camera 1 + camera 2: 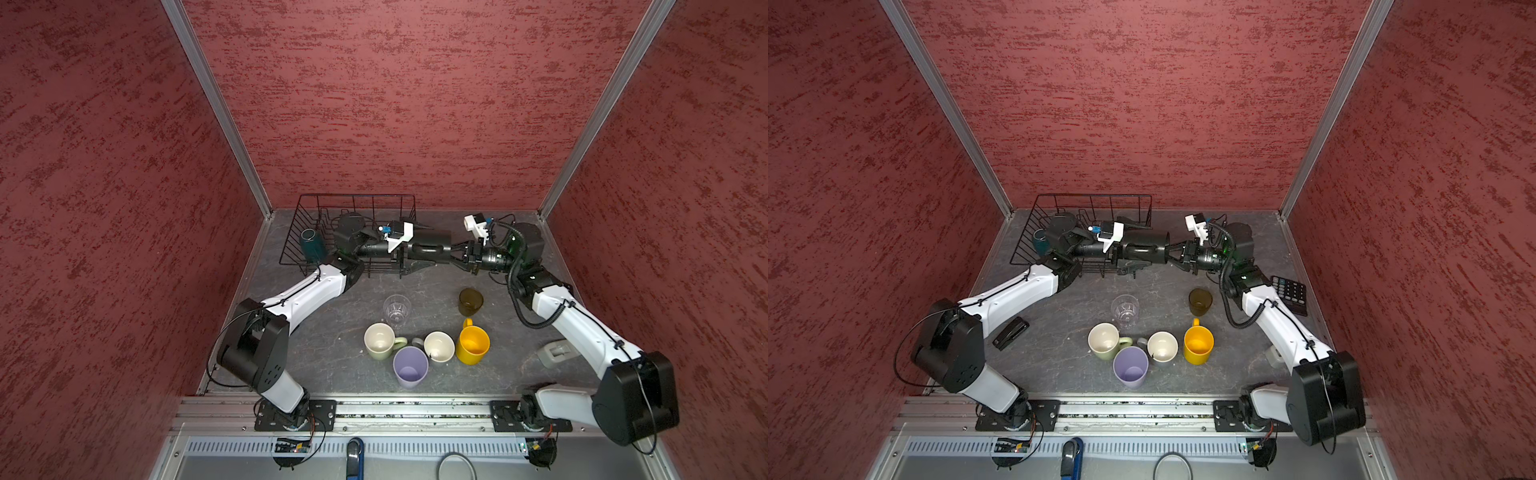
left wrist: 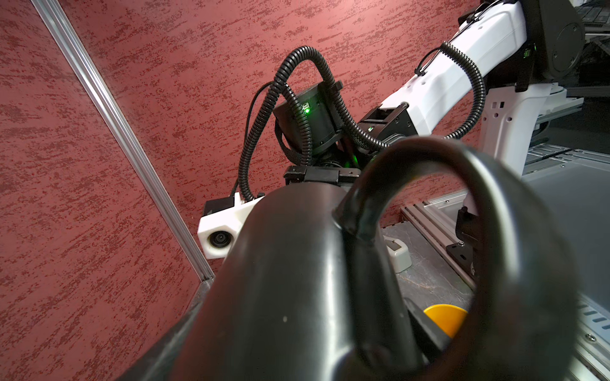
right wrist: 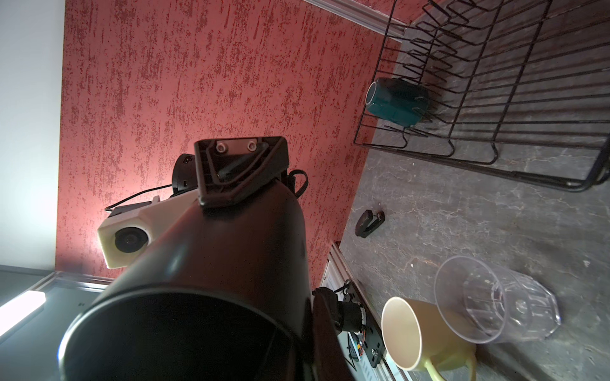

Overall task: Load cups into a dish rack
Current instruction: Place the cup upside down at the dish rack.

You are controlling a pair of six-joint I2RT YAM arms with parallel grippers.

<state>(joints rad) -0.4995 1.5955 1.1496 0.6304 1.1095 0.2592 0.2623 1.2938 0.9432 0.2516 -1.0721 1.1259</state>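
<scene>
Right gripper (image 1: 455, 252) is pinching the black mug (image 1: 432, 239) above grey marbled tabletop (image 1: 332, 332), red walls (image 1: 395, 104) behind; left gripper (image 1: 409, 248) opposite, grip unclear.

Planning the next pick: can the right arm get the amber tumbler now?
Probably not yet: its fingers are clamped on the black mug at its rim. The amber tumbler itself stands upright in open space close by.

Soft, even overhead light in both top views — only faint shadows near the black mug (image 1: 434, 239). In the wrist views that mug looms blurred and glinting; behind it a white light strip (image 3: 21, 308) glares.
</scene>
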